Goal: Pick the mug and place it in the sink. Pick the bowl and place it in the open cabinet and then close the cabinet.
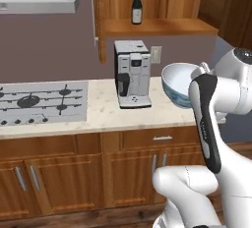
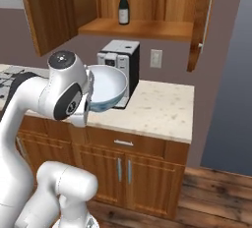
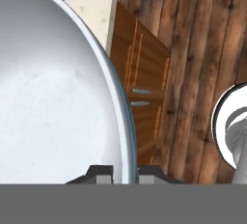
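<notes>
Bowl leg in progress. My tool [image 3: 124, 172] is pinched nearly shut on the rim of the bowl [image 1: 178, 83]; in the hand view the 2 finger tips sit at the bottom centre, 1 on each side of the rim wall.

Position: the bowl is held in the air, clear of the tabletop [image 1: 142, 114]. In the left base view it sits at centre right, just right of the coffee machine [image 1: 132, 73]; in the right base view it is at centre left, in front of that machine.

Orientation: roughly upright. In the left base view its open mouth faces up, so its axis runs roughly upright and the rim plane is close to level. The blue-patterned outside shows along the lower edge.

Progress, judged from these views:
- Mug: I cannot see it or the sink, so I cannot confirm that step.
- Bowl: picked up, not yet placed.
- The cabinet [image 2: 147, 6] is open at the top of both base views, doors swung out. Its shelf [image 2: 138, 28] carries 1 dark bottle [image 2: 123, 3] near the middle, with bare wood to the right.

Left to do: raise the bowl to shelf level, set it down beside the bottle, release, then close both doors. I expect it needs little levelling before it will sit flat.
</notes>
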Robot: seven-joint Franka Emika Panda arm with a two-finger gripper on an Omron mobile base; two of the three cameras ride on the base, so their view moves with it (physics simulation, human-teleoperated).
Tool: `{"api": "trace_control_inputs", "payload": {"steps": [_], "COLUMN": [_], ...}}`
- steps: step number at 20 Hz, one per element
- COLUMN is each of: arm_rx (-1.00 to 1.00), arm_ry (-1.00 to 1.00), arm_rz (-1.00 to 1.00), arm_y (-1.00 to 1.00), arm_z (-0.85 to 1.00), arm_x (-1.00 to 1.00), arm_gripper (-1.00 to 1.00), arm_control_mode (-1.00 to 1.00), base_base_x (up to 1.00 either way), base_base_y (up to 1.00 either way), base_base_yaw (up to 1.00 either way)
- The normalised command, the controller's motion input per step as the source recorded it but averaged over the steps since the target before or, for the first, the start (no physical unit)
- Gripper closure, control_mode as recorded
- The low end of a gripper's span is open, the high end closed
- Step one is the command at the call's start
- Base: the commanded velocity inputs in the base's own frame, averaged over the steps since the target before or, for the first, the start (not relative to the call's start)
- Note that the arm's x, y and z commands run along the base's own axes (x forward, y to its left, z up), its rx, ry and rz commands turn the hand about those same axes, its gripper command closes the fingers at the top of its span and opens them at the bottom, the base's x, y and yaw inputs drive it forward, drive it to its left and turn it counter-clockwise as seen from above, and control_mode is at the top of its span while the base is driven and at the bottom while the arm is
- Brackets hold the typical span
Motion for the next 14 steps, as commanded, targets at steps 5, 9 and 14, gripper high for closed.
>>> {"api": "trace_control_inputs", "payload": {"steps": [5, 9, 14], "arm_rx": [0.00, 0.00, 0.00], "arm_ry": [0.00, 0.00, 0.00], "arm_rz": [0.00, 0.00, 0.00], "arm_y": [0.00, 0.00, 0.00], "arm_z": [0.00, 0.00, 0.00], "arm_x": [0.00, 0.00, 0.00], "arm_gripper": [1.00, 1.00, 1.00], "arm_control_mode": [1.00, 1.00, 1.00], "base_base_x": [0.46, 0.39, 0.40], "base_base_y": [-0.01, -0.11, -0.04], "base_base_yaw": [0.00, -0.01, -0.03]}}
